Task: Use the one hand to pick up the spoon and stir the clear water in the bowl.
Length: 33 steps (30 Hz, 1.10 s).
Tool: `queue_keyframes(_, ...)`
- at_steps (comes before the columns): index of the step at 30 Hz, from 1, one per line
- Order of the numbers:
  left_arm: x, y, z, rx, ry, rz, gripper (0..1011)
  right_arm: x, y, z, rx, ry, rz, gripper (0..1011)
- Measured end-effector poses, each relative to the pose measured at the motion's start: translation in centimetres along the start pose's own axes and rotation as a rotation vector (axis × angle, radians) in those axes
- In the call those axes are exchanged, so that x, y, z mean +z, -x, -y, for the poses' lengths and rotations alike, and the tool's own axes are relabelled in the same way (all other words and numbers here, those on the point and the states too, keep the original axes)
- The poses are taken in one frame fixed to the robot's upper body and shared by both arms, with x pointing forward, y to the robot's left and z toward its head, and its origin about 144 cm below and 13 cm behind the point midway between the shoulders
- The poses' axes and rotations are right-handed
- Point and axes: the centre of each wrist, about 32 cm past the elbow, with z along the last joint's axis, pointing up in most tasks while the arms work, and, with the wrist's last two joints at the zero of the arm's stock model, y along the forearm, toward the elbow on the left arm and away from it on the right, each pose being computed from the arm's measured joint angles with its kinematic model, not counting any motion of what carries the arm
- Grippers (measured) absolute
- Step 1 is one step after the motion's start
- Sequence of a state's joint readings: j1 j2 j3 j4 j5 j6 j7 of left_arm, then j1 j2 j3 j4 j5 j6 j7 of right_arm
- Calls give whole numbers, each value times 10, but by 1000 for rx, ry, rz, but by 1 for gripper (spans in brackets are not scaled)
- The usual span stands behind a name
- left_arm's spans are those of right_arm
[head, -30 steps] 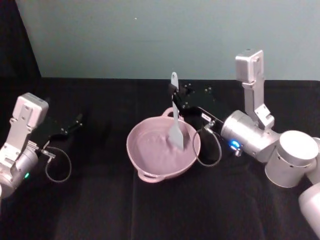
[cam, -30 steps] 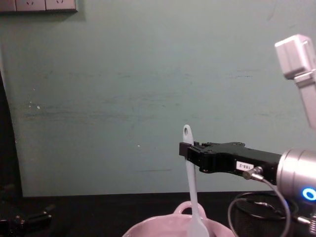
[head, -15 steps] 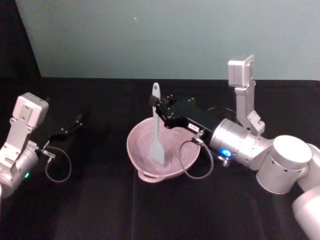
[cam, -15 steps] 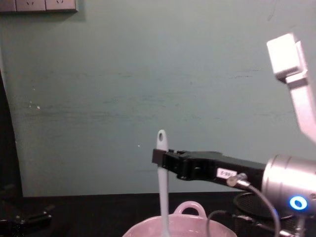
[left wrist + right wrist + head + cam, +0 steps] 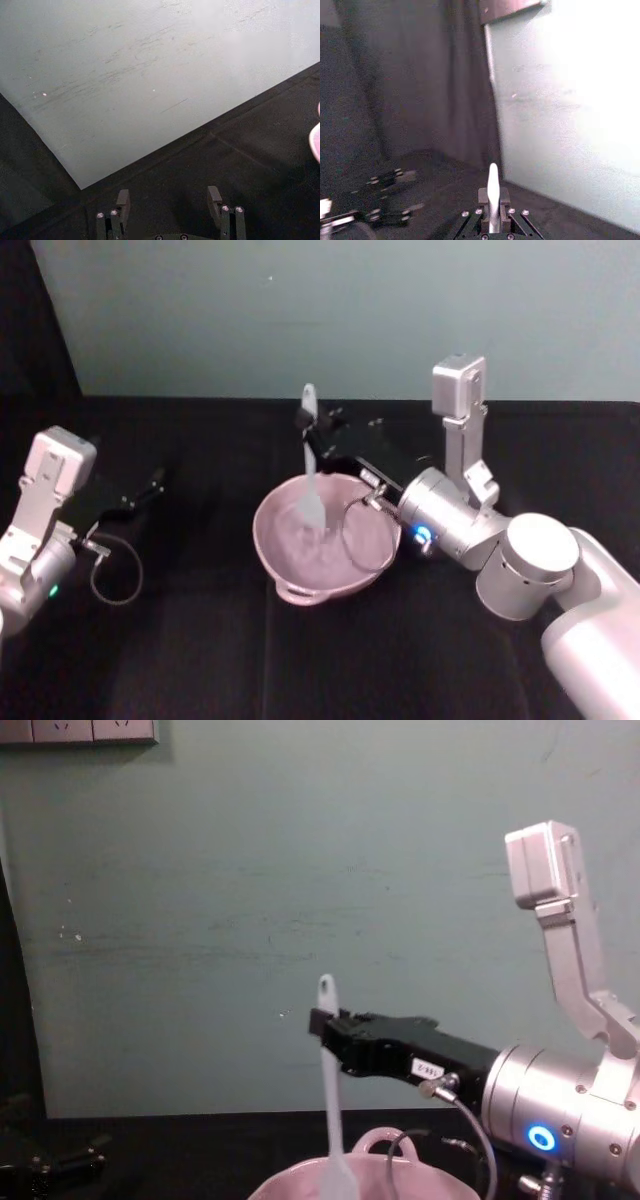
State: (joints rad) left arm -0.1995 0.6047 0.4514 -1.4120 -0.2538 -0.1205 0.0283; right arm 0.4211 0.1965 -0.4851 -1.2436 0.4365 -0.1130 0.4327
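well, on the far left the left end effector is resting parked over the black counter, its fingers standing spread apart with nothing between them, well apart from the bowl.

toward the middle, the spoon is hanging nearly upright, its long axis running from 12 o'clock to 6 o'clock in the chest view. its holed end is poking up above the grip, and its flat head is dipping inside the bowl at about 11 o'clock of the bowl's middle in the head view.

the right end effector is clamping the upper handle and reaching in from 4 o'clock. so the bowl and the clear water are lying straight toward 6 o'clock from the grip, and this arm is plainly the nearer one. a stirring sweep would likely need the handle kept on that upright line while the head circles inside the rim.

the water is hardly showing, apart from faint glints. the chest view is cutting the bowl off at its lower edge, so i cannot tell how deep the head is sitting or whether it is touching the bowl's floor.
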Motion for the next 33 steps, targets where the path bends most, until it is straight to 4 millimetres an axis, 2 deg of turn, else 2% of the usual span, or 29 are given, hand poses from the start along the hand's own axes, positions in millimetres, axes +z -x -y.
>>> queue_keyframes(7,0,0,0,0,0,0,1011,4,-5,10,-105,-24,124,123)
queue_keyframes(12,0,0,0,0,0,0,1011,13,-8,23,-121,-19,121,123)
queue_keyframes(23,0,0,0,0,0,0,1011,45,-12,47,-98,-88,11,123)
queue_keyframes(33,0,0,0,0,0,0,1011,79,-28,63,-128,-142,-170,123)
